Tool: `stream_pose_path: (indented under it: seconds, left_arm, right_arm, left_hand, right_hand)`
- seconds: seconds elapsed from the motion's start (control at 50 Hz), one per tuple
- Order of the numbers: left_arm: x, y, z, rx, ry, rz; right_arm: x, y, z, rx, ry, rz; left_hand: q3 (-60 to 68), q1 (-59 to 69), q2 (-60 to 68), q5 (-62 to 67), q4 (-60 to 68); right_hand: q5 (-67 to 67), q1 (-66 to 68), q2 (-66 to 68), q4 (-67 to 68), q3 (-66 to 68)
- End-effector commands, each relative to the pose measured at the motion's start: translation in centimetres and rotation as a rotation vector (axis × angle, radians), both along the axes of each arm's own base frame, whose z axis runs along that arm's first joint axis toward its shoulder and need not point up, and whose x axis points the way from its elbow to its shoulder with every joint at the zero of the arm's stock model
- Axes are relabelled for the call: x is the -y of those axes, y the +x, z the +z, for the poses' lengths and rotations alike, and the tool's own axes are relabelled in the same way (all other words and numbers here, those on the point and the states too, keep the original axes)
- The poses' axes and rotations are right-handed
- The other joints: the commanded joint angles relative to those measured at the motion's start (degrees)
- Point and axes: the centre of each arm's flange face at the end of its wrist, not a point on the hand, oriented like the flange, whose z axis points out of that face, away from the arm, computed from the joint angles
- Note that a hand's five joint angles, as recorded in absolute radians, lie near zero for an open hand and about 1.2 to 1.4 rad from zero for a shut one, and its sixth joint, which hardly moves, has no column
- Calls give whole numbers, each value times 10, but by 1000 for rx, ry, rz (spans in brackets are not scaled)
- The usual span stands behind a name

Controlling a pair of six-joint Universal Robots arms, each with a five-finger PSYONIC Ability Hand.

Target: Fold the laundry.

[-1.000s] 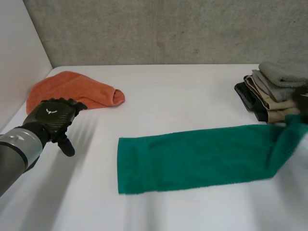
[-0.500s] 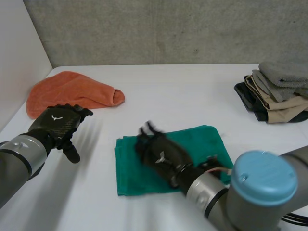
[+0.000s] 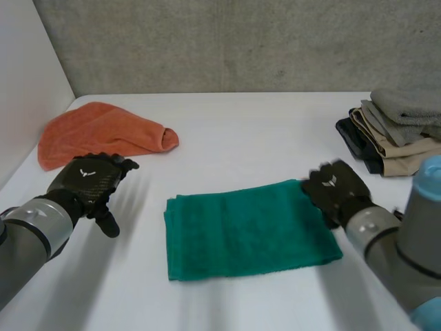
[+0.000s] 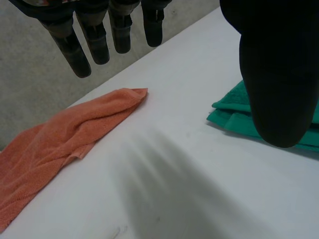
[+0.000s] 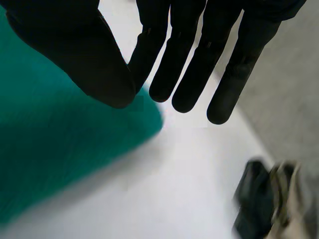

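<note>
Item: green towel (image 3: 248,227), folded, laid flat on the white table (image 3: 241,138), near the front and about midway between the two arms.

Long axis: set across the table from left to right. The short sides face the two hands. The near long side rises a little toward the right.

Edges: stacked layers are seen along the left short side in the left wrist view, with the corners roughly matched. The right short side is drawn close to the right hand.

Left hand (image 3: 89,181): held off the cloth, to the left of the towel and apart from it. The fingers are kept straight and spread, the thumb is held apart, and nothing is grasped. Bare table is seen beneath it.

Right hand (image 3: 334,189): placed at the towel's far right corner. In its own wrist view the fingers are straight, the thumb is close against the nearest one, and no cloth is pinched. Contact with the towel cannot be told.

Other items: orange towel (image 3: 103,131), loosely bunched, at the far left beside the white side wall (image 3: 27,83). A stack of folded laundry (image 3: 400,134) stands at the far right, well apart from the green towel.

Open room: bare table is left behind the towel up to the grey back wall (image 3: 241,41), between the towel and the orange towel, and between the towel and the stack.
</note>
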Motion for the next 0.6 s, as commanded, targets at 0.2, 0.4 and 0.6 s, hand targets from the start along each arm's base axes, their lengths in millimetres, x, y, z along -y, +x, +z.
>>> stream_pose_path:
  seconds: [0.2,0.4,0.6]
  left_arm:
    - [-9,1,5,-49,20,-7]
    - [-14,-5,0,-49,39,-35]
    - [-15,-5,-4,-45,50,-38]
  right_arm:
    - [-19,2,-3,207,152,-43]
    - [-13,-34,-30,211,274,-85]
    - [0,-46,-49,227,240,-127]
  left_hand:
    - [-21,-6,-19,-29,-16]
    - [-21,-6,-19,-29,-16]
    - [-21,-6,-19,-29,-16]
  right_hand:
    - [-447,-431,-454,-462,-457]
    - [-329,-313,-337,-344,-339]
    - [57,73,50,42,47]
